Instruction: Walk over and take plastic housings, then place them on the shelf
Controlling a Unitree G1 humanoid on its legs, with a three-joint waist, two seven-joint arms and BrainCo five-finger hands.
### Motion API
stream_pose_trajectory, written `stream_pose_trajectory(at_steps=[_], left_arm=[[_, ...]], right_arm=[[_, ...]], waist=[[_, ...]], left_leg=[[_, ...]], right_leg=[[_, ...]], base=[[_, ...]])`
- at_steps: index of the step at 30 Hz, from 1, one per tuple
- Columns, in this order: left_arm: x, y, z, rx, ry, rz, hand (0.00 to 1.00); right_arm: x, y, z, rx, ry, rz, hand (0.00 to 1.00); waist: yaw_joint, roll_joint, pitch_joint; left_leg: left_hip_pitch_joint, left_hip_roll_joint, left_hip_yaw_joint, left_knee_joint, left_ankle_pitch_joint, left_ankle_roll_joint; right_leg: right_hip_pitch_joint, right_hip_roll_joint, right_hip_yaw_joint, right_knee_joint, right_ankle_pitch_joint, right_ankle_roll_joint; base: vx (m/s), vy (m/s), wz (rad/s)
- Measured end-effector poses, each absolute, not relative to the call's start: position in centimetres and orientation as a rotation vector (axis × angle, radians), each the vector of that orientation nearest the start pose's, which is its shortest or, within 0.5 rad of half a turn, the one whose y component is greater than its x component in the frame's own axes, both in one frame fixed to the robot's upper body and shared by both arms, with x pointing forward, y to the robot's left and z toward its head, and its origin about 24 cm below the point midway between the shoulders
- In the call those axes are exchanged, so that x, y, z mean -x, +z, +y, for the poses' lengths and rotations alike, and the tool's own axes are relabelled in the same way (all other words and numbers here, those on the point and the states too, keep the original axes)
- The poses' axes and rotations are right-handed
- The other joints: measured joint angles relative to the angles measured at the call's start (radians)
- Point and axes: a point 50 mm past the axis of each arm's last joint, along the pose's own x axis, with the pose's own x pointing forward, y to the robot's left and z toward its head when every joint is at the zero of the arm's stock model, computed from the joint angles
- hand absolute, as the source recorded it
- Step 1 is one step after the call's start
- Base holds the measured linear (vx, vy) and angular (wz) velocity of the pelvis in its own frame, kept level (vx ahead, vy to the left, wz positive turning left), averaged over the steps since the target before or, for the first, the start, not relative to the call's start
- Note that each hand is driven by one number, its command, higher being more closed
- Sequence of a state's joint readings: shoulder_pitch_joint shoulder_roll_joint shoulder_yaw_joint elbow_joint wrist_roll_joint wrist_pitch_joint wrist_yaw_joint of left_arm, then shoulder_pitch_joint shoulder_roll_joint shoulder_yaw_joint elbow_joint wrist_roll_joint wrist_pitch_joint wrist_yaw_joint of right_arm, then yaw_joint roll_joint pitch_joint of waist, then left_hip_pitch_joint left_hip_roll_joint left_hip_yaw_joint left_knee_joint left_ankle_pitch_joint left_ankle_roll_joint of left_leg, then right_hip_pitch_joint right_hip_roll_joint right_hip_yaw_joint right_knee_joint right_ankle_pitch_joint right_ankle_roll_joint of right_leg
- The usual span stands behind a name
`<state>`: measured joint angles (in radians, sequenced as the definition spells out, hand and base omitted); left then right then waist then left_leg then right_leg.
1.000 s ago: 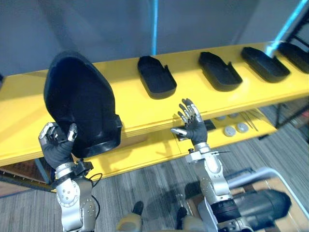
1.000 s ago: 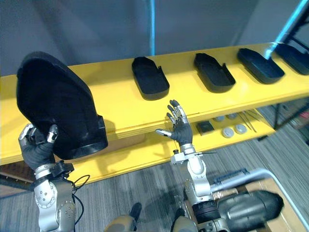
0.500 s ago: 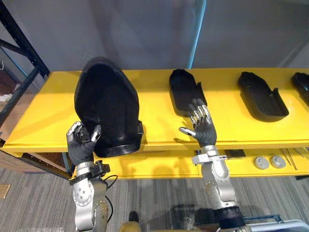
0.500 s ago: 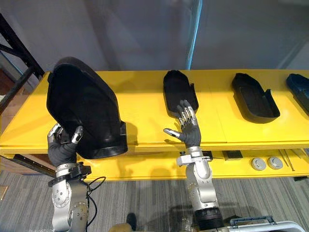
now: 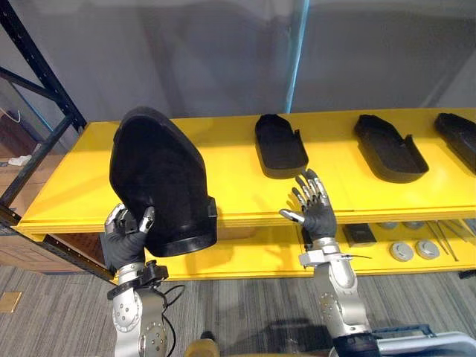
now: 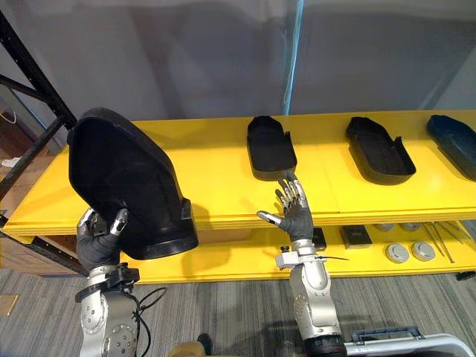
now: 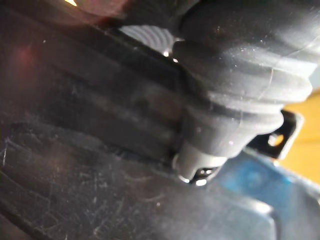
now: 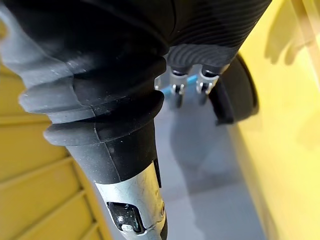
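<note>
The left hand (image 5: 125, 236) has its fingers (image 5: 146, 219) and thumb curled round the lower rim of a black housing (image 5: 158, 178). It holds the housing up on end, narrow end up, over the near left part of the yellow shelf (image 5: 230, 186). I cannot tell whether it touches the boards.

Further right, the right hand (image 5: 316, 210) is raised at the shelf's near edge, fingers spread, holding nothing.

Lying flat toward the far side of the shelf are a middle housing (image 5: 280, 144), a right housing (image 5: 389, 146) and an end housing (image 5: 457, 134), each well apart.

On the lower shelf (image 5: 245, 256), right of the right hand, are a dark block (image 5: 361, 234) and two discs (image 5: 401, 251).
</note>
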<state>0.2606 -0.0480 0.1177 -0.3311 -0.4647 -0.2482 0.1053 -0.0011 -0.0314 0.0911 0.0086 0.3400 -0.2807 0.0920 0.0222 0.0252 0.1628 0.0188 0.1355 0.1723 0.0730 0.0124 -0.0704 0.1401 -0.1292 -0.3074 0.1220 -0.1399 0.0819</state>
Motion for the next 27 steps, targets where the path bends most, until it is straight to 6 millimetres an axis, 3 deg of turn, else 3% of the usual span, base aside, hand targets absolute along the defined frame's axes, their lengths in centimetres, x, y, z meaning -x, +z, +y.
stream_pose_trajectory(at_steps=[3, 5, 7, 9, 12, 14, 20, 22, 24, 27], left_arm=[[-19.4, 7.8, 20.0, 0.457, 0.325, -0.339, 1.0], [-19.9, 7.9, 19.8, 0.451, 0.31, -0.341, 1.0], [-20.5, 8.4, 19.7, 0.451, 0.287, -0.358, 1.0], [-20.8, 9.0, 19.6, 0.412, 0.267, -0.381, 1.0], [-21.5, 10.0, 20.5, 0.354, 0.248, -0.404, 1.0], [-21.5, 10.2, 20.5, 0.358, 0.25, -0.402, 1.0], [-21.1, 9.4, 19.5, 0.411, 0.257, -0.353, 1.0], [-20.8, 9.0, 19.3, 0.415, 0.259, -0.332, 1.0], [-20.6, 8.6, 19.3, 0.428, 0.272, -0.317, 1.0], [-20.4, 8.3, 19.5, 0.433, 0.294, -0.309, 1.0]], right_arm=[[-24.9, 6.5, -14.0, -0.3, 0.117, -0.27, 0.0], [-24.9, 6.7, -14.4, -0.314, 0.092, -0.292, 0.0], [-24.8, 6.6, -14.3, -0.322, 0.077, -0.29, 0.0], [-24.8, 6.6, -14.1, -0.339, 0.073, -0.29, 0.0], [-24.8, 6.7, -12.9, -0.389, 0.093, -0.299, 0.0], [-24.8, 6.9, -12.9, -0.38, 0.103, -0.305, 0.0], [-24.4, 7.9, -13.2, -0.346, 0.15, -0.353, 0.0], [-24.4, 7.7, -13.4, -0.325, 0.166, -0.346, 0.0], [-24.4, 7.1, -14.1, -0.3, 0.159, -0.33, 0.0], [-24.5, 6.7, -14.6, -0.28, 0.148, -0.317, 0.0]], waist=[[-0.026, -0.003, -0.003], [-0.033, -0.012, -0.007], [-0.035, -0.014, -0.008], [-0.035, -0.018, -0.01], [-0.04, -0.033, -0.01], [-0.04, -0.037, -0.007], [-0.039, -0.036, -0.005], [-0.036, -0.038, -0.003], [-0.029, -0.016, 0.013], [-0.026, -0.01, 0.017]], left_leg=[[0.031, -0.048, 0.024, -0.044, 0.008, -0.014], [0.055, -0.097, 0.054, -0.069, 0.006, 0.001], [0.054, -0.113, 0.066, -0.065, 0.001, 0.018], [0.053, -0.107, 0.085, -0.064, -0.002, 0.024], [0.037, -0.073, 0.121, -0.068, -0.005, 0.028], [0.033, -0.067, 0.135, -0.071, -0.006, 0.027], [0.051, -0.076, 0.111, -0.136, 0.005, 0.01], [0.033, -0.075, 0.101, -0.095, -0.001, 0.012], [-0.032, -0.042, 0.079, 0.072, -0.064, 0.008], [-0.038, -0.018, 0.078, 0.116, -0.075, 0.011]], right_leg=[[-0.035, -0.057, 0.026, 0.058, -0.011, 0.027], [-0.07, -0.113, 0.056, 0.124, -0.019, 0.05], [-0.089, -0.129, 0.064, 0.16, -0.006, 0.051], [-0.106, -0.121, 0.066, 0.153, 0.026, 0.035], [-0.082, -0.065, 0.091, -0.002, 0.137, 0.035], [-0.081, -0.057, 0.096, -0.025, 0.157, 0.036], [-0.049, -0.049, 0.08, -0.077, 0.144, 0.027], [-0.04, -0.052, 0.061, -0.08, 0.109, 0.028], [-0.025, -0.039, 0.053, -0.077, 0.103, 0.031], [-0.009, -0.038, 0.058, -0.077, 0.093, 0.027]], base=[[0.02, 0.125, -0.2], [0.07, 0.173, -0.28], [0.08, 0.103, -0.14], [0.05, 0.082, -0.3], [0.04, 0.046, -0.42], [0.01, 0.031, -0.19], [0.0, 0.008, 0.05], [0.03, -0.042, 0.22], [0.02, -0.059, 0.14], [0.02, -0.027, -0.06]])
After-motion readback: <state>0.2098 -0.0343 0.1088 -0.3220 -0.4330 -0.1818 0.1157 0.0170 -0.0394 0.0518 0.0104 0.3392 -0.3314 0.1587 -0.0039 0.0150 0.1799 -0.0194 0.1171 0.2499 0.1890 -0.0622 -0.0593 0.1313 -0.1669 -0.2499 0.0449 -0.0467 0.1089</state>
